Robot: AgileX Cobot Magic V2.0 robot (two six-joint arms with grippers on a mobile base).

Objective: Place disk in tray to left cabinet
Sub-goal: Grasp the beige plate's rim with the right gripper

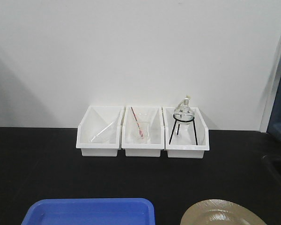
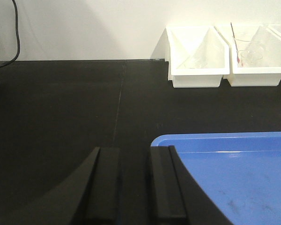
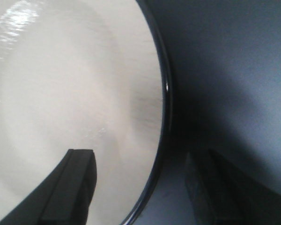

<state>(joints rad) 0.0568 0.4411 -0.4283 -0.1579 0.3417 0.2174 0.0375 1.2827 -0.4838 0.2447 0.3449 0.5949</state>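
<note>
The blue tray (image 1: 89,212) lies at the front left of the black table, and the tan disk (image 1: 222,213) rests on the table to its right, apart from it. Neither gripper shows in the front view. In the left wrist view my left gripper (image 2: 133,157) is open over bare table, just left of the tray (image 2: 234,178) and its near corner, with nothing between its fingers. In the right wrist view my right gripper (image 3: 140,161) is open and straddles the black rim of the disk (image 3: 61,93): one finger (image 3: 77,183) over the plate, the other over the table. The cabinet is out of view.
Three white bins (image 1: 143,133) stand in a row against the back wall; the middle one holds a beaker with a red rod, the right one a round flask (image 1: 183,112) on a black stand. A black cable (image 2: 16,33) hangs at far left. A recess (image 1: 276,166) sits at the right edge.
</note>
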